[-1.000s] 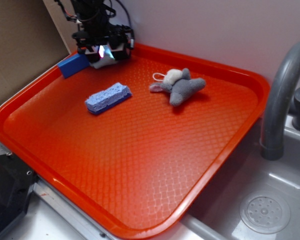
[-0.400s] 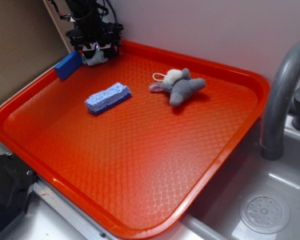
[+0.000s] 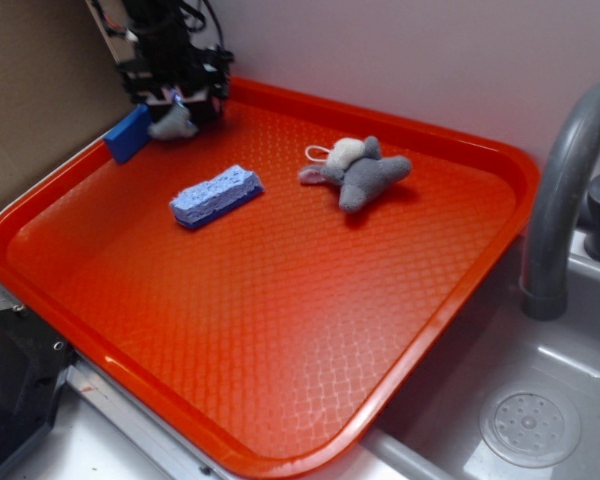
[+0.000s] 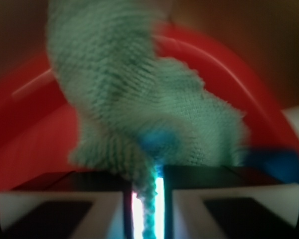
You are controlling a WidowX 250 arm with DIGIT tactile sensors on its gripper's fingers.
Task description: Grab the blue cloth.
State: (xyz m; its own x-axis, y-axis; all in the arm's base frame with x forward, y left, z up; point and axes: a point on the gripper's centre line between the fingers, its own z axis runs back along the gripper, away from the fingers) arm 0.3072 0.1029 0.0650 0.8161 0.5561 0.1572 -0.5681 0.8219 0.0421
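The blue cloth (image 3: 172, 122) is a small pale grey-blue rag hanging under my gripper (image 3: 175, 103) at the tray's far left corner. In the wrist view the cloth (image 4: 139, 99) fills the middle, looking greenish and knitted, with a thin fold of it pinched in the narrow gap of my gripper (image 4: 145, 199). The jaws stand nearly closed on that fold. The rest of the cloth hangs loose over the red tray (image 4: 35, 149).
A dark blue sponge block (image 3: 127, 133) leans on the tray's left rim beside the gripper. A light blue porous sponge (image 3: 216, 194) and a grey plush toy (image 3: 360, 172) lie on the red tray (image 3: 310, 330). A sink with faucet (image 3: 565, 200) stands to the right.
The gripper has moved left and back toward the tray's far corner with the cloth held in it. The dark blue sponge block has shifted a little to the left; the light blue sponge and the plush toy have not moved.
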